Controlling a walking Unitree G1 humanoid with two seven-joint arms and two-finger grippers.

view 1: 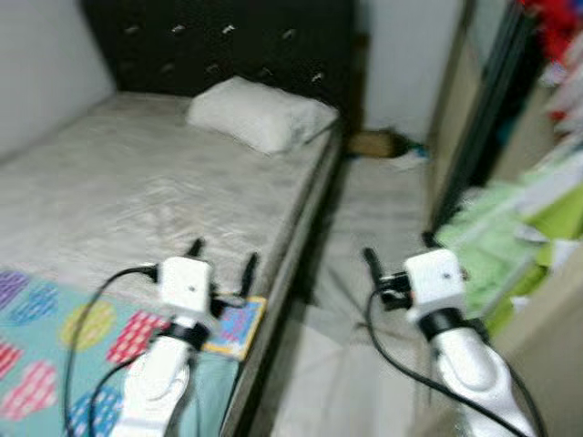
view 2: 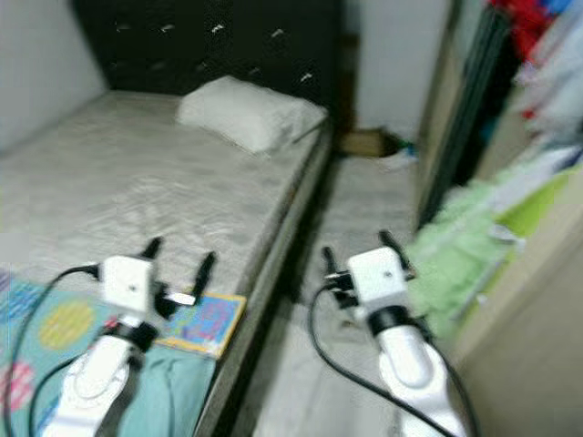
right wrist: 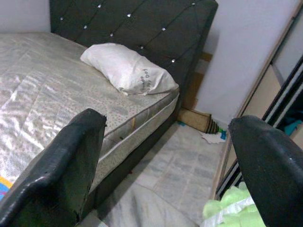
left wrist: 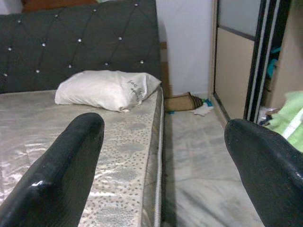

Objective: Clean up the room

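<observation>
Nearest to the camera, a patterned blanket (view 1: 55,341) with coloured hearts is spread over the near left corner of the bed (view 1: 137,196), and the left gripper (view 1: 221,259) is held above its edge with its fingers spread wide and nothing between them. To the right, over the pale floor (view 1: 373,218) of the narrow aisle, the right gripper (view 1: 396,255) is likewise held wide and empty. A white pillow (view 1: 262,113) lies at the far end of the bare mattress, against the dark tufted headboard (view 1: 219,41). On the far floor, near the wall, a brown item (left wrist: 182,101) and a small white scrap (left wrist: 202,110) are seen; these are judged to be what needs picking up, though their kind cannot be told. On the right, light green cloth (view 1: 496,241) spills out beside the wardrobe's sliding door (view 1: 478,118).

Several risks are judged likely. The aisle is narrow, so the bed frame or the door could be struck by an arm as the far clutter is approached. The trailing wrist cables could be snagged on the blanket corner. The head views are blurred, so a reach aimed now could be misjudged.
</observation>
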